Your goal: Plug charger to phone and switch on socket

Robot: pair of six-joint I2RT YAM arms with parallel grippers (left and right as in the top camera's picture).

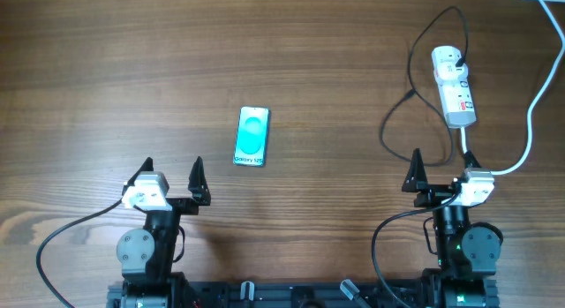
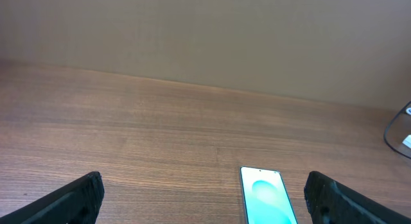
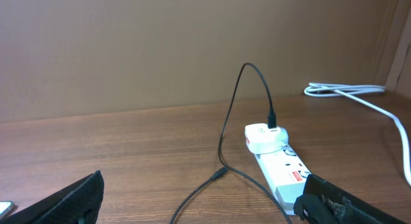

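Note:
The phone (image 1: 252, 137) lies flat mid-table with its teal screen up and the white text band at the near end. It also shows in the left wrist view (image 2: 266, 195), just inside the right finger. The white socket (image 1: 453, 87) lies at the far right, and the charger's white plug head (image 3: 264, 137) sits in its far end. The thin black charger cable (image 1: 410, 56) loops left of the socket. Its connector tip (image 3: 220, 174) lies loose on the wood. My left gripper (image 1: 172, 171) is open and empty, near-left of the phone. My right gripper (image 1: 441, 167) is open and empty, just short of the socket (image 3: 282, 166).
The socket's thick white cord (image 1: 534, 105) curves along the right side and off the top right corner; it also shows in the right wrist view (image 3: 359, 99). A plain wall stands behind the table's far edge (image 2: 205, 89).

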